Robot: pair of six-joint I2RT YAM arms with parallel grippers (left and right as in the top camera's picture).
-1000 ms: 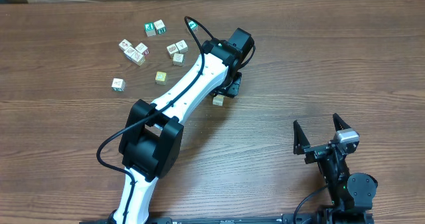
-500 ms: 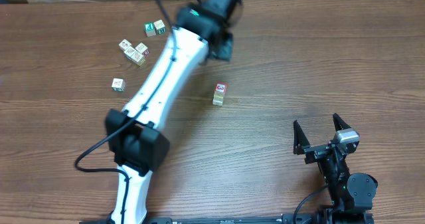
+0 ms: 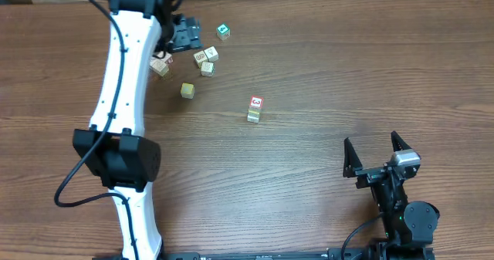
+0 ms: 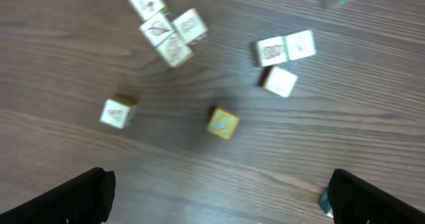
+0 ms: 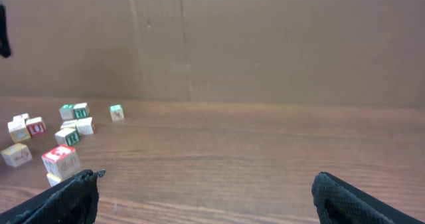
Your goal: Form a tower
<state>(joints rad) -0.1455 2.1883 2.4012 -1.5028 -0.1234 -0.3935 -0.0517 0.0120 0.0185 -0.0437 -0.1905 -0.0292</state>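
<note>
Robot lab: wood table (image 3: 347, 75), cardboard wall (image 5: 265, 44)

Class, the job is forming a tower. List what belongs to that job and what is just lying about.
Belongs: narrow upright tower of small wooden picture cubes, red-marked on top; scattered loose wooden cubes, likely its supply; left gripper, jaws open above them.
Lying about: right gripper, open and empty; brown cardboard wall behind.
</note>
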